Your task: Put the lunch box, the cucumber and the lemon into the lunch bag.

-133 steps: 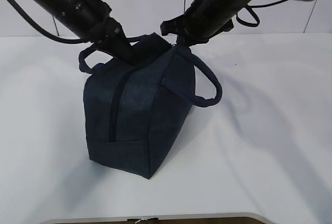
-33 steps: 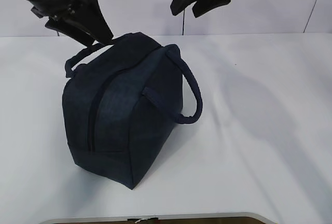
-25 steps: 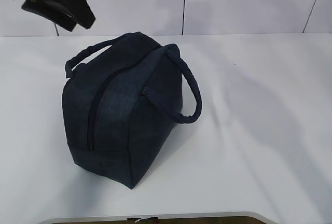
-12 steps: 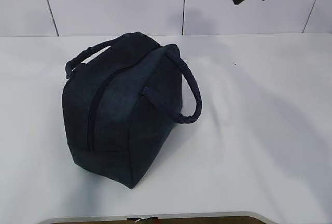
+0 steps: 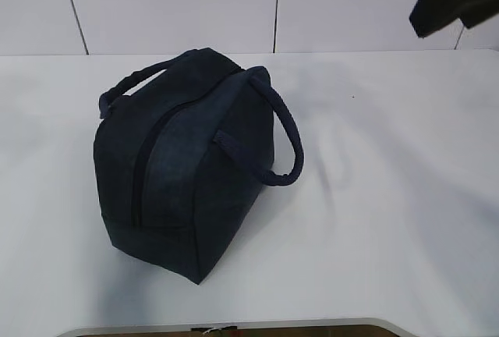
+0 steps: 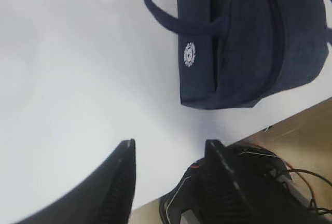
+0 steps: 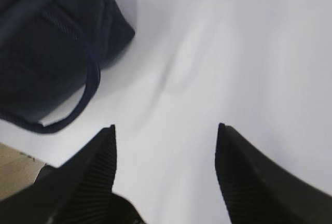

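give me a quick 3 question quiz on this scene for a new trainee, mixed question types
1. True or false: the lunch bag stands on the table with its zipper shut.
2. Which gripper shows in the exterior view? A) left B) right C) both
3. Fill in: in the left wrist view a round white ____ shows on the bag, by a handle.

Key:
1. True; the zipper line shows no gap.
2. B; only the right gripper shows, at the top right corner. The left gripper appears only in its wrist view, jaws apart.
3. logo.
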